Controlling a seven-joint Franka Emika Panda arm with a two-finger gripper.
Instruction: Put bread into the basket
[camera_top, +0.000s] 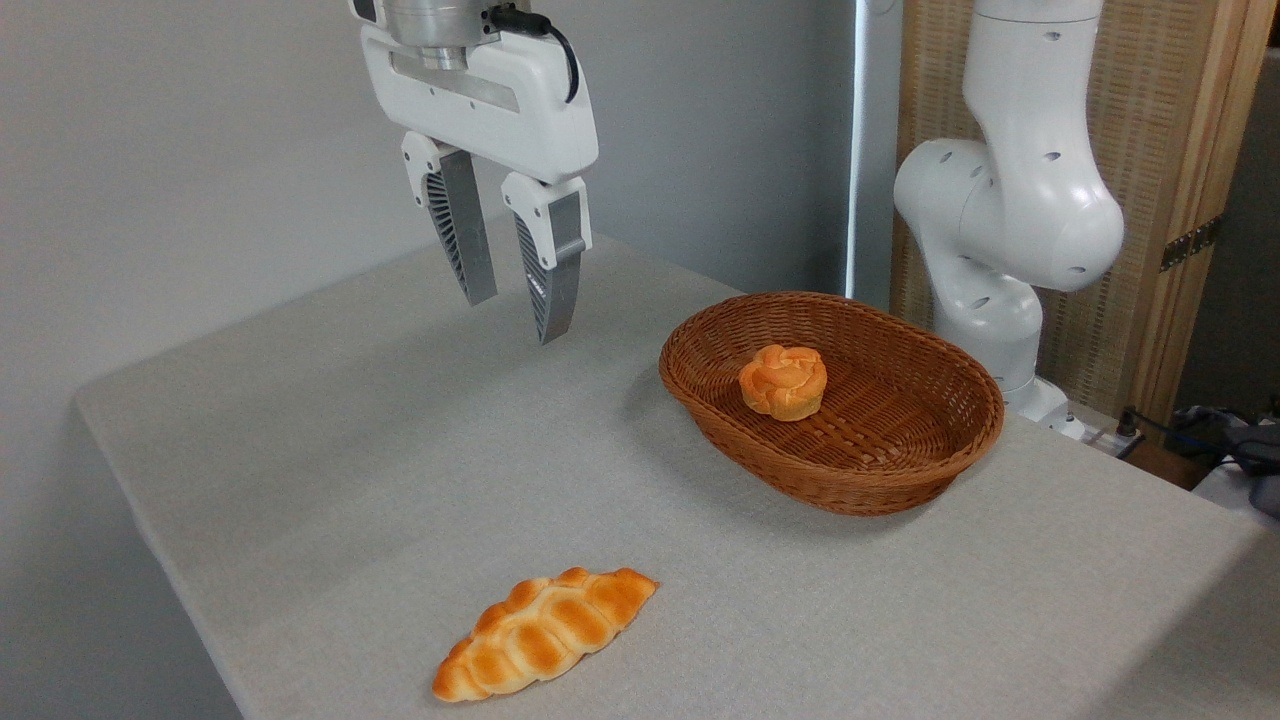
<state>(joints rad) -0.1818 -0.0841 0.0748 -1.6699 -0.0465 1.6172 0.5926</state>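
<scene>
Golden-orange braided bread (545, 633) (pointed ends, browned ridges) lies on the table (330, 450), pincer (515, 315) empty, fully parted above.

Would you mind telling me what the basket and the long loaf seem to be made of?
The basket looks like reddish-brown woven wicker, going by its visible weave and braided rim. The loaf has a smooth, orange and pale golden, slightly glossy surface, so it may be a foam or plastic imitation; I cannot be sure.

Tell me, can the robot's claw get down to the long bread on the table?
Probably yes. The gripper hangs open above the table, and the long bread lies alone on the cloth with nothing over or beside it. The basket sits off to the right.
</scene>
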